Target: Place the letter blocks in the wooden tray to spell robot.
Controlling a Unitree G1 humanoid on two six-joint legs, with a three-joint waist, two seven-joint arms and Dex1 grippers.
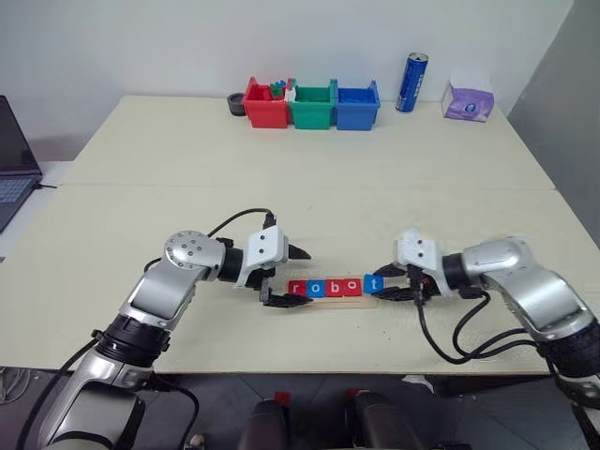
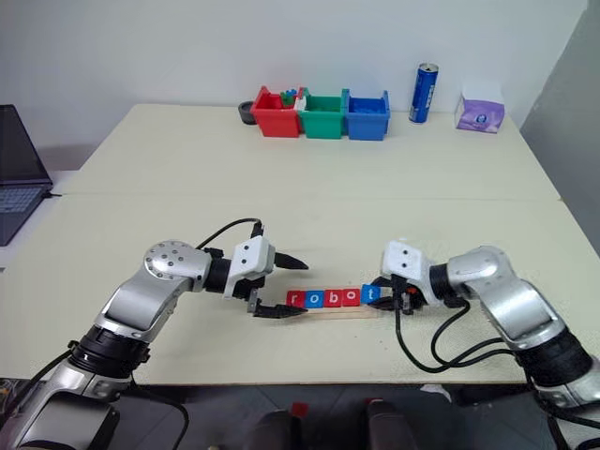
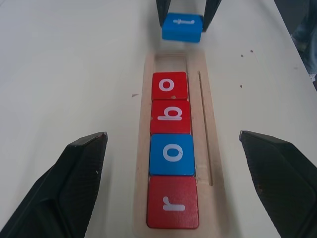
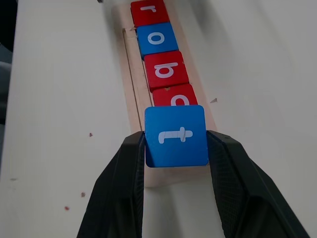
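The wooden tray (image 1: 328, 301) lies near the table's front edge. In it sit a red r (image 3: 173, 202), a blue o (image 3: 172, 154), a red b (image 3: 170, 116) and a red o (image 3: 169, 86) in a row. My right gripper (image 4: 176, 139) is shut on the blue t block (image 4: 176, 135), holding it at the tray's right end (image 1: 373, 282), tilted and partly covering the last red o in the right wrist view. My left gripper (image 1: 291, 277) stands open at the tray's left end, one finger on each side of it, holding nothing.
Red (image 1: 265, 105), green (image 1: 312, 106) and blue (image 1: 357, 106) bins stand in a row at the table's back edge. To their right are a blue can (image 1: 412, 82) and a purple tissue pack (image 1: 468, 99). A laptop (image 1: 14, 159) sits beyond the left edge.
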